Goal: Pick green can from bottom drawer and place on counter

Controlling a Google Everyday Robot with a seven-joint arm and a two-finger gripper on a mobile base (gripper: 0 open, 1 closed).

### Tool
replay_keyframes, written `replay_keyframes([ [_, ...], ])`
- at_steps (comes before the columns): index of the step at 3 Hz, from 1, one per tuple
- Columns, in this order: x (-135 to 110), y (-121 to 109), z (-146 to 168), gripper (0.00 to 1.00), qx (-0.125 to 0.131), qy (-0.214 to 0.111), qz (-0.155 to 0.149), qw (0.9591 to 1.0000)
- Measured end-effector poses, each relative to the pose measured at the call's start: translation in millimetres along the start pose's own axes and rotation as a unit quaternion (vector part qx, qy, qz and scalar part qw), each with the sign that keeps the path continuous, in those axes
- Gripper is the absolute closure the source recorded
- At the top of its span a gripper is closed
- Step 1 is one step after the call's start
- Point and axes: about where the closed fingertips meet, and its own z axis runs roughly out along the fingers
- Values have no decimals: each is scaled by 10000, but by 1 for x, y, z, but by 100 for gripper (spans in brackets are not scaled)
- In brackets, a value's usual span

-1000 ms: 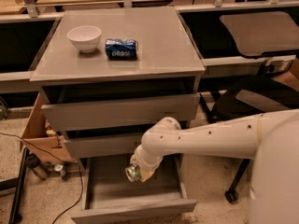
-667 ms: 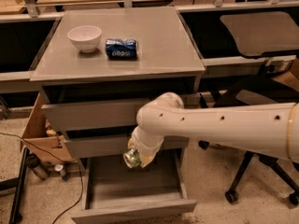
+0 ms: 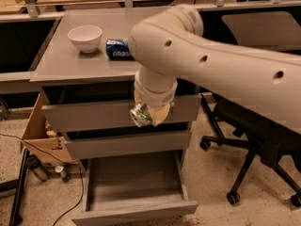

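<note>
My gripper [image 3: 146, 113] hangs under the big white arm, in front of the top drawer's front. It is shut on the green can [image 3: 141, 115], whose silver end faces the camera. The can is well above the bottom drawer [image 3: 134, 210], which is pulled open and shows a bare grey floor. The counter [image 3: 70, 62] lies just above and behind the gripper. My arm hides the counter's right half.
A white bowl [image 3: 85, 37] and a blue can [image 3: 117, 48] lying on its side sit on the counter's left part. A cardboard box [image 3: 41, 135] stands left of the cabinet. A black office chair [image 3: 254, 140] stands at the right.
My arm has lifted the green can up out of the bottom drawer to the height of the top drawer front, and the arm now covers much of the counter.
</note>
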Motion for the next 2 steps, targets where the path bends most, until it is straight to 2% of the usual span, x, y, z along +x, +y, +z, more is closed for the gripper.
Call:
replay_keyframes([
  [1, 25, -17, -61, 100, -42, 380, 137, 9992],
  [2, 46, -57, -89, 100, 175, 617, 184, 9978],
])
